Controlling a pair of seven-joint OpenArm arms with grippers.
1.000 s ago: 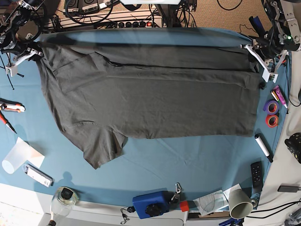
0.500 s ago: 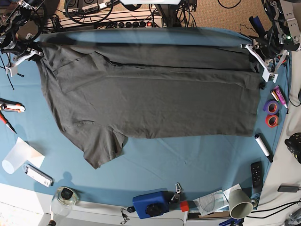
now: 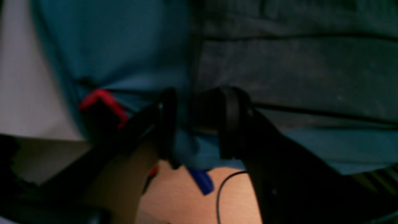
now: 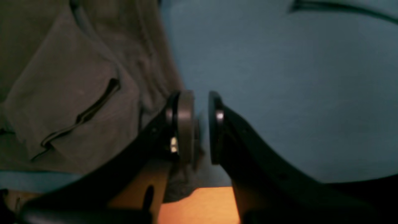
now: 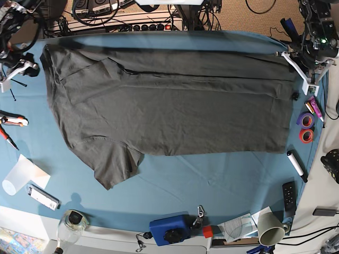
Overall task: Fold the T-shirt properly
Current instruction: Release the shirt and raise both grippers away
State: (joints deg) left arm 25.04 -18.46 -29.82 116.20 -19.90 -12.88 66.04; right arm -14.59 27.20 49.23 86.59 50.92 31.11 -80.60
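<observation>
The dark grey T-shirt (image 5: 169, 106) lies spread flat across the blue table cloth (image 5: 212, 180), one sleeve pointing to the front left. At the shirt's far right edge my left gripper (image 5: 304, 78) hangs with its jaws open; in the left wrist view the left gripper (image 3: 199, 124) straddles the shirt's hem (image 3: 279, 77) without pinching it. My right gripper (image 5: 18, 71) is off the shirt's far left corner. In the right wrist view the right gripper (image 4: 200, 124) shows a narrow gap with bare cloth behind, and the shirt (image 4: 77, 93) lies to its left.
Red-handled tools (image 5: 10, 123), a plastic cup (image 5: 16, 177) and a white device (image 5: 42, 197) lie at the left. Tape rolls (image 5: 305, 127), a marker (image 5: 296, 165) and a remote (image 5: 288, 196) line the right edge. A blue box (image 5: 169, 228) and a paper cup (image 5: 270, 227) sit in front.
Both grippers have opened and let go of the shirt's far edge, which now rests on the table. The right gripper has drawn back to the left, away from the corner.
</observation>
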